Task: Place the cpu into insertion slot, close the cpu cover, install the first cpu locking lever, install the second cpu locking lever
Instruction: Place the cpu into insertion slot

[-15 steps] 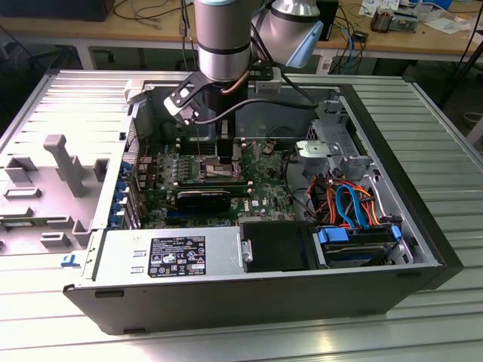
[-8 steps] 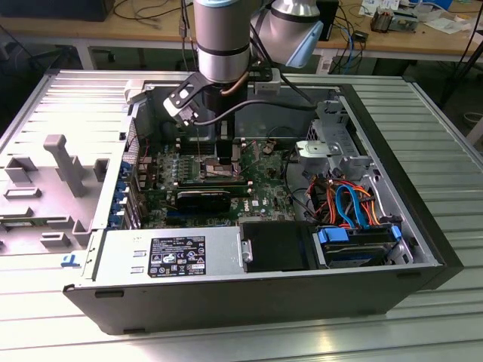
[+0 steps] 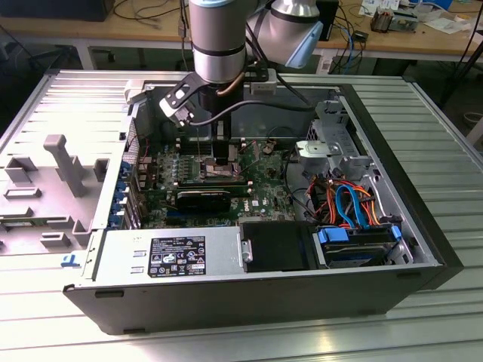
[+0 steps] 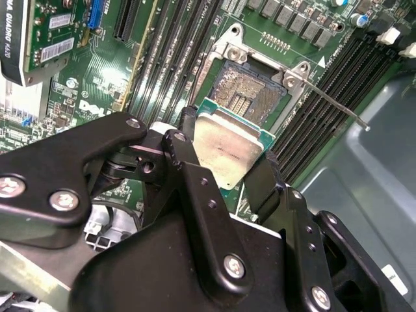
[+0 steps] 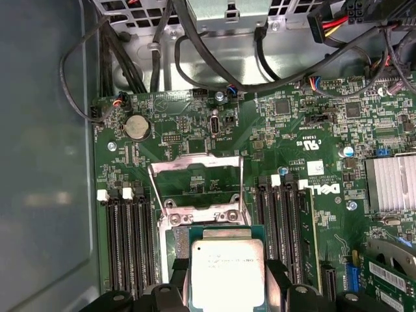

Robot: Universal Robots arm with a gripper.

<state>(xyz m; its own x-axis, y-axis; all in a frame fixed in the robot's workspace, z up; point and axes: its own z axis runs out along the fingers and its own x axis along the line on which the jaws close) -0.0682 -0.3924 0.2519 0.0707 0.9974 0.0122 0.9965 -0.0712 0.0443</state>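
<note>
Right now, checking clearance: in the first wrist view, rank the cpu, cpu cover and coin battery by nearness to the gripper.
1. cpu, clamped in the gripper.
2. cpu cover, raised open just beyond the cpu.
3. coin battery, farther still, past the cover.

Part of insertion slot (image 4: 250,97) hidden behind cpu (image 4: 227,146).

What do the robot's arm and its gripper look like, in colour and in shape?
The arm is a silver-grey metal cylinder, with a light blue cap on one joint. A black cable loops out near its wrist. The gripper is matte black, built of flat linked bars joined by silver screws.
</note>
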